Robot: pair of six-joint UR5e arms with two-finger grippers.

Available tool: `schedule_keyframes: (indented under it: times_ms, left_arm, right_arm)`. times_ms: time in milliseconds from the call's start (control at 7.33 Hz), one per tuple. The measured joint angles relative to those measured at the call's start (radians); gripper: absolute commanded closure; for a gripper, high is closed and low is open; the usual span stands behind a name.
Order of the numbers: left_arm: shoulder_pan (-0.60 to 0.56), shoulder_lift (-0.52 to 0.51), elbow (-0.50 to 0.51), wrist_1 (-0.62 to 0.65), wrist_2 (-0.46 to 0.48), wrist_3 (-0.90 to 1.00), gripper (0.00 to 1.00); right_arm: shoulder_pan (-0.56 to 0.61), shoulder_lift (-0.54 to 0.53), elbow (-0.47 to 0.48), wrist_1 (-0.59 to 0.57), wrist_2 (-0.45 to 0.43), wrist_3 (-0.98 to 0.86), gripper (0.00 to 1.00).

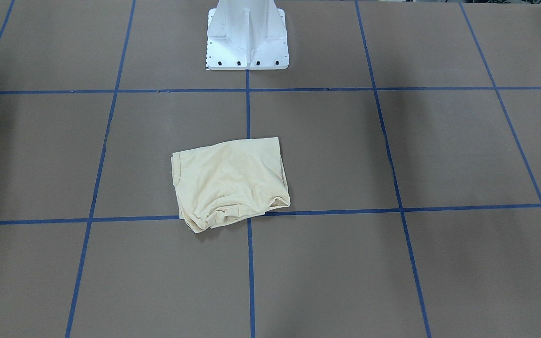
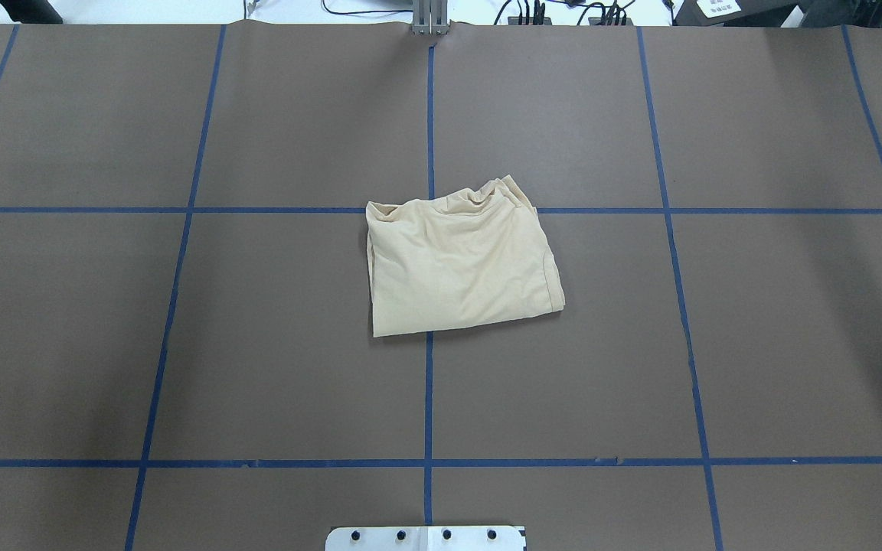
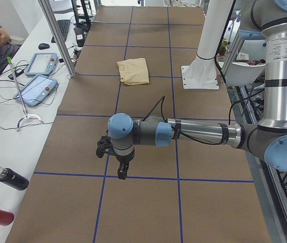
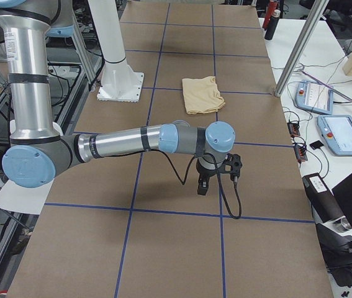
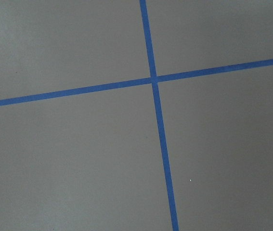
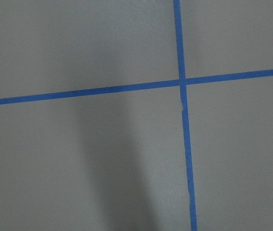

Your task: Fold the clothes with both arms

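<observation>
The brown table (image 2: 257,344) is gridded in blue tape (image 2: 429,398). The left arm (image 3: 199,132) and right arm (image 4: 126,139) stretch over opposite ends, well apart from the cloth, probably parked to leave it unobstructed. The T-shirt (image 2: 460,264) lies at the centre as a compact folded packet, so folding looks finished. The left gripper (image 3: 122,172) and right gripper (image 4: 202,186) point downward. Only side views show them, so I cannot tell whether either is parted or closed.

Overhead and front-facing cameras look steeply down from opposite sides, both on the folded cream-yellow knit T-shirt (image 2: 460,268) and white pedestal base (image 1: 247,47). End cameras look along the brown table (image 3: 148,202); wrist cameras face close down on blue tape crossings (image 5: 153,79).
</observation>
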Motion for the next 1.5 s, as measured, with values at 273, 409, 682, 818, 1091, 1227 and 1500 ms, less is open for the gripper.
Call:
schedule_keyframes:
  times_ms: [273, 409, 682, 818, 1091, 1227, 1500]
  left_arm:
    - [0.000, 0.003, -0.003, -0.001, 0.002, -0.001, 0.00]
    - [0.000, 0.003, -0.003, -0.001, 0.002, 0.000, 0.00]
    - [0.000, 0.003, -0.003, -0.001, 0.004, 0.001, 0.00]
    - [0.001, 0.003, -0.003, -0.001, 0.006, 0.001, 0.00]
    - [0.001, 0.003, 0.000, -0.001, 0.007, 0.000, 0.00]
    - [0.001, 0.004, 0.001, -0.001, 0.007, -0.001, 0.00]
    - [0.001, 0.004, 0.001, 0.000, 0.007, -0.031, 0.00]
  right_arm:
    - [0.000, -0.050, 0.006, 0.070, -0.035, -0.002, 0.00]
    - [0.000, -0.085, 0.004, 0.125, -0.041, -0.006, 0.00]
    - [0.000, -0.117, -0.003, 0.183, -0.041, -0.007, 0.00]
    - [0.000, -0.118, -0.005, 0.191, -0.041, -0.003, 0.00]
    - [0.000, -0.119, -0.006, 0.194, -0.040, 0.003, 0.00]
    - [0.000, -0.119, -0.007, 0.194, -0.042, 0.004, 0.00]
    - [0.000, -0.121, -0.007, 0.193, -0.044, 0.007, 0.00]
